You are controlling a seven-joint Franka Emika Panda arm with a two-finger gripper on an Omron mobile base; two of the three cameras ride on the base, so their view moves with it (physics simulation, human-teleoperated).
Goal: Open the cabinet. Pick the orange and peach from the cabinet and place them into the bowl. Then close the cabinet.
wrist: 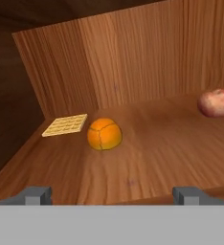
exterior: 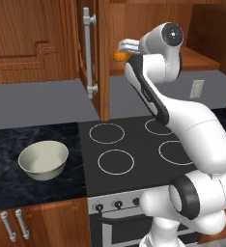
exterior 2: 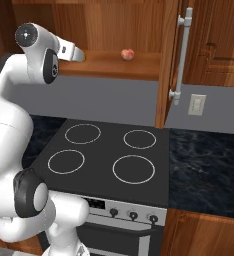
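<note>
The cabinet [exterior: 104, 72] stands open, both doors swung out, and its wooden shelf [exterior 2: 114, 65] is in view. On that shelf the orange [wrist: 104, 134] lies just ahead of my open gripper [wrist: 114, 195], a short gap off and slightly left of centre. The peach [wrist: 216, 103] rests farther right on the same shelf [wrist: 157, 143]. In the left base view my gripper [exterior: 127, 47] reaches into the cabinet just above the orange [exterior: 120, 56]. The right base view has the gripper [exterior 2: 76, 54] left of the peach [exterior 2: 127, 54]. The cream bowl [exterior: 43, 159] sits on the dark counter left of the stove.
A waffle [wrist: 65, 125] lies on the shelf left of the orange, near the cabinet's side wall. The black stove [exterior: 134, 144] is under the cabinet. Open doors with long silver handles [exterior: 89, 53] [exterior 2: 181, 60] flank the arm. A wall outlet [exterior 2: 196, 104] is on the backsplash.
</note>
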